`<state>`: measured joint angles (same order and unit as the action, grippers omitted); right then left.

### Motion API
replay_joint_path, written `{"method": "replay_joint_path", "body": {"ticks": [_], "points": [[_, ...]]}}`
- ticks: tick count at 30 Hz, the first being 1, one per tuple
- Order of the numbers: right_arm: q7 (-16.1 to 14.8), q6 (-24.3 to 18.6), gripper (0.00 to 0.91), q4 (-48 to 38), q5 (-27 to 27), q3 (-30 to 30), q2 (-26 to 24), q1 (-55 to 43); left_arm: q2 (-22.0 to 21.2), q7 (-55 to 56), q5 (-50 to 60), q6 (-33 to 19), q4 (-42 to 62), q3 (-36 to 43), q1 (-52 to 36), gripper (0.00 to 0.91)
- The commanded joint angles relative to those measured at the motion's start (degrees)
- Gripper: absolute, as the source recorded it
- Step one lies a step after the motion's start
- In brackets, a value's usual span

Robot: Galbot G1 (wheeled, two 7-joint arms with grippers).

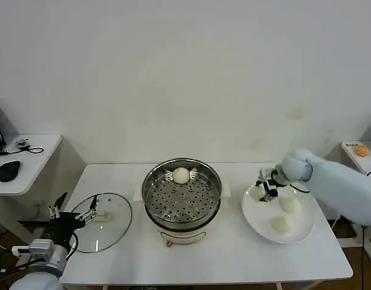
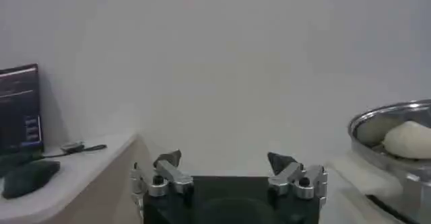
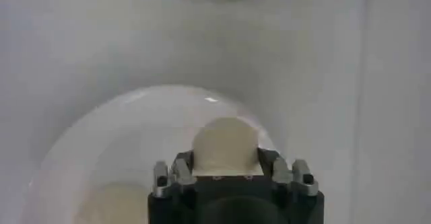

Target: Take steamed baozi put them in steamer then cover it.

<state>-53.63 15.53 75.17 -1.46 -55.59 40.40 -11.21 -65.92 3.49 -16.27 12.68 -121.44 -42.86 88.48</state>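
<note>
The steamer (image 1: 182, 193) stands mid-table with one steamed baozi (image 1: 181, 175) on its perforated tray. Two more baozi lie on a white plate (image 1: 303, 229) to the right. My right gripper (image 1: 264, 189) is lifting off the plate's left side, shut on a baozi (image 3: 225, 144) from there, a finger against each flank. A second bun (image 3: 111, 202) lies close by on the plate (image 3: 87, 144). The glass cover (image 1: 104, 222) lies flat at the table's left. My left gripper (image 1: 72, 212) hovers open beside it with nothing between its fingers (image 2: 168, 159).
A low side table (image 1: 28, 163) with a black mouse (image 1: 8, 170) stands left of the work table. The left wrist view shows the steamer's rim (image 2: 387, 114) with the baozi (image 2: 407, 140) inside. A stand with an orange object (image 1: 362, 150) is at far right.
</note>
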Motion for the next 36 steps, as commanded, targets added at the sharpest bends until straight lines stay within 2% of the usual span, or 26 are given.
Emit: {"method": "replay_joint_path", "body": {"ticks": [1,4,8,12,15,21,26,36], "points": [[0.47,2.86,0.665,3.52,-11.61,-9.07,3.64,-22.70,0.06,-0.02,0.03,0.06,-0.31,0.18,-0.52,0.907],[1.11,4.30,0.665,5.75,-14.94,-12.01,5.85,-25.59,0.08,-0.04,0.03,0.03,-0.16,0.24,-0.66,0.907],[3.18,8.73,0.665,7.82,-21.09,-13.97,10.42,-27.72,-0.03,-0.04,0.04,-0.06,-0.08,0.08,-0.65,0.907],[5.23,12.43,0.665,8.03,-26.06,-14.03,15.29,-26.31,-0.06,-0.08,0.10,-0.18,-0.15,-0.24,-0.45,0.907],[7.71,14.68,0.665,6.38,-29.04,-13.84,21.21,-24.02,-0.32,-0.09,0.09,-0.26,-0.10,-0.59,-0.43,0.907],[10.54,17.48,0.665,3.32,-34.74,-14.49,28.26,-21.29,-0.91,-0.14,0.19,-0.67,-0.29,-1.02,0.14,0.907],[11.41,18.94,0.665,-1.08,-35.17,-14.17,32.90,-17.32,-0.80,-0.45,0.15,-0.45,-0.46,-1.53,0.32,0.907],[11.80,21.30,0.665,-5.24,-33.50,-14.98,36.97,-13.81,-0.97,-0.70,0.36,-0.63,0.11,-0.95,0.04,0.907]]}}
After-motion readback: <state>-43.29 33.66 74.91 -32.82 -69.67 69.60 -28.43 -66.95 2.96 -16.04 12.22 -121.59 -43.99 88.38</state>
